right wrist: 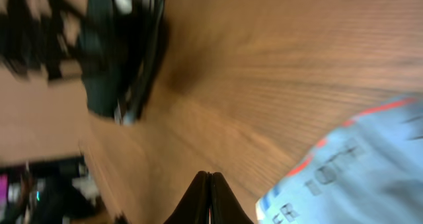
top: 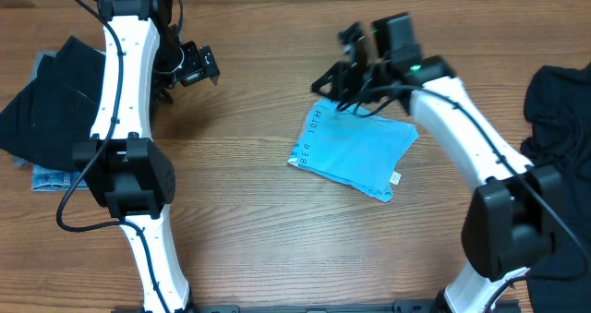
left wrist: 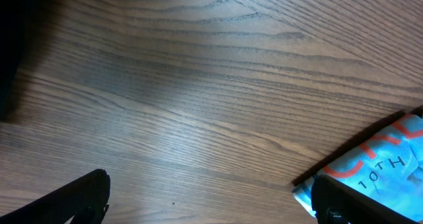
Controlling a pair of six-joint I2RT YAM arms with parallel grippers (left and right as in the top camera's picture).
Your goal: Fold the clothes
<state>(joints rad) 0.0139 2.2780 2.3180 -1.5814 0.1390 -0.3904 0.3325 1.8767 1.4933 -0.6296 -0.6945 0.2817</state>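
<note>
Centrally, the light blue T-shirt (top: 355, 151) lies folded into a soft, rumpled rectangle on the wood-grain table (top: 259, 230); the right gripper (top: 323, 84), pinched fully together, is near its far corner, while the left gripper (top: 205, 68) gapes wide, well apart.

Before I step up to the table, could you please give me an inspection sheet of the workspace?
Surface: wooden table, bare wood, no spills seen.
Job's things: light blue T-shirt folded mid-table; dark left pile and dark right pile of clothes at the edges.
Clutter: nothing seen.
Hands: left hand open over bare wood; right hand shut, empty, beside the T-shirt's corner.
Cables: black cables run along both arms.
Surroundings: blurred, colourful items beyond the table.
</note>
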